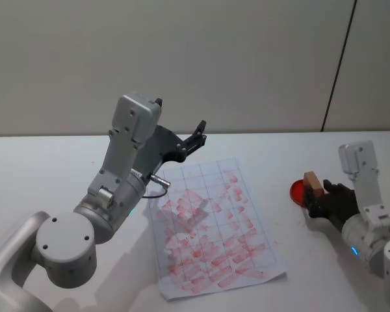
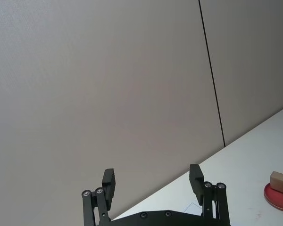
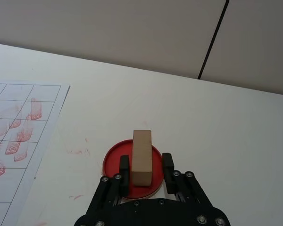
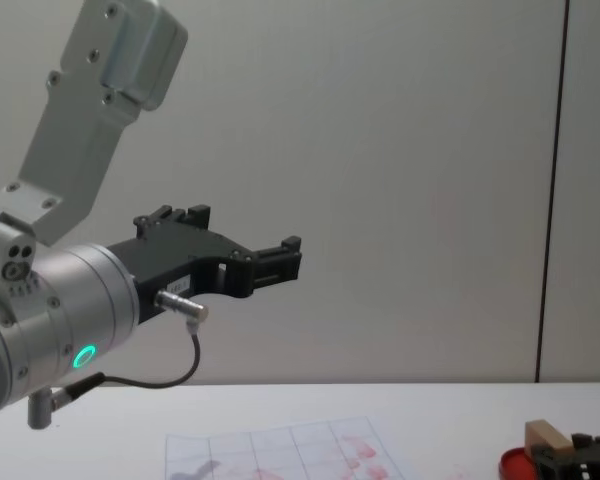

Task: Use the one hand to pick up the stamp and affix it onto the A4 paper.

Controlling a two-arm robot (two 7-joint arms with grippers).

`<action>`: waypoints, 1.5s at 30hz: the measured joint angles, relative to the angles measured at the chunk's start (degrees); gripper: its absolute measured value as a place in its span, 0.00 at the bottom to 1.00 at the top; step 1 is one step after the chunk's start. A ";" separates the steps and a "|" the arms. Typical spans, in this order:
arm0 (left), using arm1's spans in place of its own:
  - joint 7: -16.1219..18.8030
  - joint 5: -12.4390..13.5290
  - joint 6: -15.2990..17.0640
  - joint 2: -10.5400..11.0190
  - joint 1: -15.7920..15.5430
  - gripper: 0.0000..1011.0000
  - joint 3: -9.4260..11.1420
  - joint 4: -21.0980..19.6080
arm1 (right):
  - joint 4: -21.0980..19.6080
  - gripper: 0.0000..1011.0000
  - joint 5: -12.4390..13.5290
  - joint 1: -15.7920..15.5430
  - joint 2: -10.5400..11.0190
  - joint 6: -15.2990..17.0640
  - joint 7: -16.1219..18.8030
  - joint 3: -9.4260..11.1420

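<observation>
The stamp (image 3: 142, 157) sits between the right gripper's (image 3: 146, 164) black fingers (image 3: 124, 165), resting on the red ink pad (image 3: 111, 162) directly under the fingertips. Its long side runs along the fingers and its pale top face is turned up. We judge it is there to take ink on its underside before printing.

The pincer is narrowed around the block but, as we read it, not yet clamped. One finger lies close against one flank, and a thin strip of red pad shows between the other flank and the finger on that side. The jaws bracket the two long faces, which looks like the sensible grip: those faces are flat and parallel, so the block should come up straight without twisting.

The A4 paper (image 1: 208, 221) lies well off to this gripper's left, across bare white table (image 1: 52, 162). Its grid is already crowded with red prints. The carry will therefore be a sideways one, and a square that is not yet filled would have to be chosen.

Beyond the sheet the left gripper (image 1: 196, 135) hangs high above the paper's far corner. Its jaws are spread wide and point toward the wall, idle and holding nothing, and we take it to be parked up there so that the sheet stays open to the working arm.
</observation>
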 joint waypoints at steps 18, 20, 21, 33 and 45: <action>0.00 0.00 0.00 0.00 0.00 0.99 0.00 0.00 | 0.07 0.21 -0.03 0.31 -0.41 0.32 0.12 0.25; 0.00 0.00 0.00 0.00 0.00 0.99 0.00 0.00 | -0.38 0.21 0.02 0.25 -0.43 0.18 0.13 0.28; 0.00 0.00 0.00 0.00 0.00 0.99 0.00 0.00 | -0.38 0.21 0.02 0.25 -0.43 0.18 0.13 0.28; 0.00 0.00 0.00 0.00 0.00 0.99 0.00 0.00 | -3.77 0.21 -0.91 0.05 -0.85 -1.88 2.89 -0.40; 0.00 0.00 0.00 0.00 0.00 0.99 0.00 0.00 | -2.21 0.21 -2.98 1.24 -2.75 -1.82 8.19 -2.65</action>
